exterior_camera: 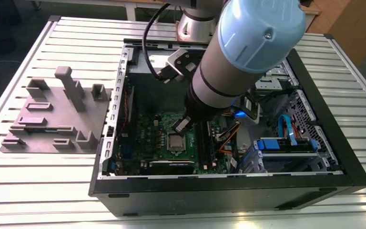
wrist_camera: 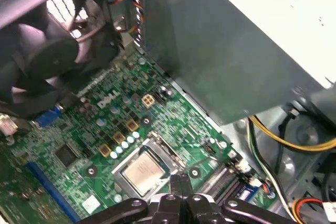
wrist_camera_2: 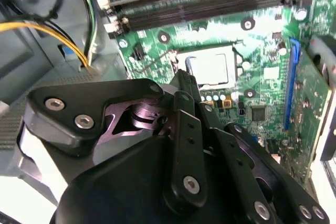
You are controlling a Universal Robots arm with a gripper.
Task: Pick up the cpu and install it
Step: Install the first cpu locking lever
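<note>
Slatted metal table [exterior_camera: 36, 191] under an open PC case [exterior_camera: 234, 191], arm reaching inside. Gripper [wrist_camera: 181, 182] fingers pressed together, holding nothing, tips just above the socket edge at lower centre of the first wrist view. One cpu [wrist_camera: 144, 170] seated flat in the motherboard [wrist_camera: 105, 124] socket, also mid-frame in the second wrist view [wrist_camera_2: 212, 67]. Case wall, fan [wrist_camera: 37, 61] and cables crowd close; one grey block tray [exterior_camera: 55, 119] sits left in the exterior view

arm angled steeply downward, hand [wrist_camera: 181, 179] with fingertips pressed together.
</note>
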